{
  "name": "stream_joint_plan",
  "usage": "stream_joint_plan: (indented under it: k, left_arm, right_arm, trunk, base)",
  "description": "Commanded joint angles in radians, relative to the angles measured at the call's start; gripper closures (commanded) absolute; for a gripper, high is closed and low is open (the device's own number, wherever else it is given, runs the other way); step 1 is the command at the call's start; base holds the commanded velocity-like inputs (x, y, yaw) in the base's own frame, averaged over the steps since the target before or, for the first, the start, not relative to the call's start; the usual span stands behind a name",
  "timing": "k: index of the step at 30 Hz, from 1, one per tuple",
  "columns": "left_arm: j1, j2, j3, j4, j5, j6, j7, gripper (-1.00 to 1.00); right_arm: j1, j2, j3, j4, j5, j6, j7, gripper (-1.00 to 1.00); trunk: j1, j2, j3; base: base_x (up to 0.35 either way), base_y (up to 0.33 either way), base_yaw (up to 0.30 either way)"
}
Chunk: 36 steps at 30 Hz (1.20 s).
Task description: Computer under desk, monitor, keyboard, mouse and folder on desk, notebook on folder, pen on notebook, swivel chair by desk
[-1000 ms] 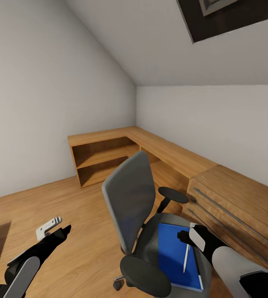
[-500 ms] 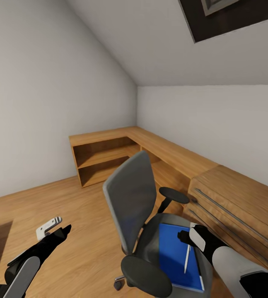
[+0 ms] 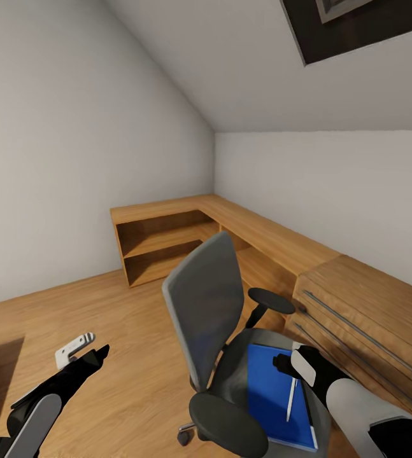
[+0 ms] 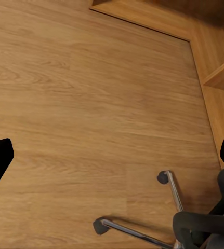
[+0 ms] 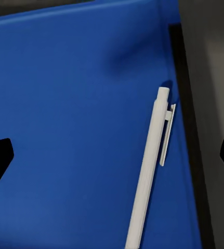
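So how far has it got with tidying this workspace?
Hardly started, by the look of it. The folder lies on the swivel chair seat with the pen on top of it. The right gripper hangs open over both, holding nothing; the left gripper is open above the floor. Moving folder, pen and chair is all left to do.

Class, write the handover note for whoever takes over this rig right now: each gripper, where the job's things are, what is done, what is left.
Left gripper: open, empty, over bare floor.
Right gripper: open, empty, poised above the pen.
The pen lies on the blue folder, which lies on the swivel chair seat; a dark edge shows beside the folder, possibly the notebook.
Done: nothing of the task visibly finished.
Left: carry folder, notebook and pen to the desk and stack them; arrange the other items; park the chair.
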Motion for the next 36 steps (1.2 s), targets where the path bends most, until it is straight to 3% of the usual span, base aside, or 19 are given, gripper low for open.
stream_joint_plan:
  k: [1, 36]
  left_arm:
    - [-0.001, 0.001, -0.002, -0.001, 0.009, 0.0, 0.009, -1.0]
    - [-0.001, 0.001, -0.003, -0.002, 0.009, 0.0, 0.01, -1.0]
  right_arm:
    - [0.0, -0.001, 0.008, -0.002, -0.01, 0.004, -0.007, -1.0]
    - [0.0, 0.0, 0.01, 0.006, -0.007, 0.017, -0.015, -1.0]
  trunk:
    - [0.0, -0.001, -0.001]
    - [0.0, -0.001, -0.001]
  base:
    - [0.0, 0.0, 0.003]
    - [0.0, 0.0, 0.0]
